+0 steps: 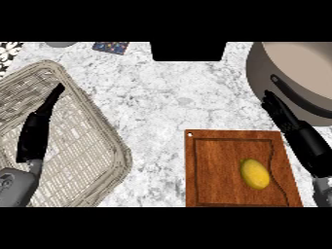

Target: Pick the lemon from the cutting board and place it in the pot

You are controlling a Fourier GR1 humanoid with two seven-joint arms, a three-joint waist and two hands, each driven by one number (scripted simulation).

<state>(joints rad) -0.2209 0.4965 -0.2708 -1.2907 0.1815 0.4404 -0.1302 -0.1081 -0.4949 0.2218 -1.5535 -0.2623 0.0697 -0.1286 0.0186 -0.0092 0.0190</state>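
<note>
Fingers of the left hand (37, 131) lie straight over the wicker basket (89, 160), holding nothing. At five o'clock on the bench (161, 92) the lemon (254, 173) rests on the cutting board (212, 165) — untouched. Right hand (298, 133), fingers extended, reaches the pot (305, 73) — its rim cut off at two o'clock.

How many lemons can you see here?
1. The lemon lies on the wooden cutting board, toward its right side, near the right hand. The pot looks empty where visible; part is cut off.

counter (161, 97): grey-white marble | on it: wicker basket (96, 160) left, cutting board (219, 180) lower right, pot (305, 73) upper right
</note>
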